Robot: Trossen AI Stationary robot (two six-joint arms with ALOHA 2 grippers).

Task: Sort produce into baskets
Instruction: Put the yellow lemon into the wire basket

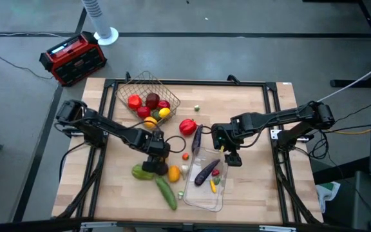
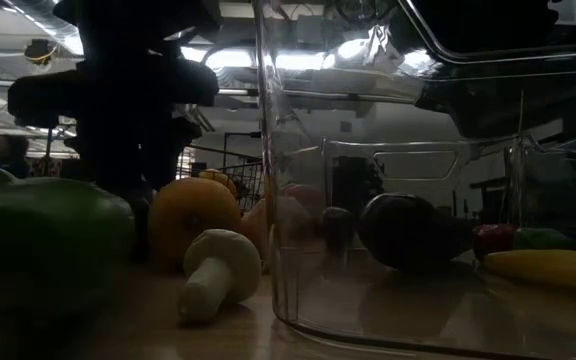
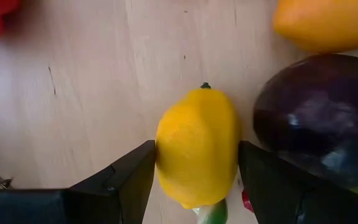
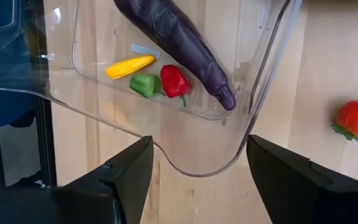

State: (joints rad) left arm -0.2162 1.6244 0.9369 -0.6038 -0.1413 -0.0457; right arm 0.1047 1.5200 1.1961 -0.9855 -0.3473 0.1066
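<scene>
Left hand (image 3: 194,180) grips a yellow fruit (image 3: 197,149), its lower end in view

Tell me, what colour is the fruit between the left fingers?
Yellow lemon, clearest in the left wrist view.

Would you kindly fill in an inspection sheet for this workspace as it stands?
Surface: wooden table, loose produce mid-table.
Job's things: wire basket holds round fruits; clear tray holds an eggplant and small pieces.
Clutter: red-and-black box off the table.
Grippers: left gripper closed around a lemon; right gripper open over the tray's corner.
Cables: floor cable.
Surroundings: white fan.
</scene>
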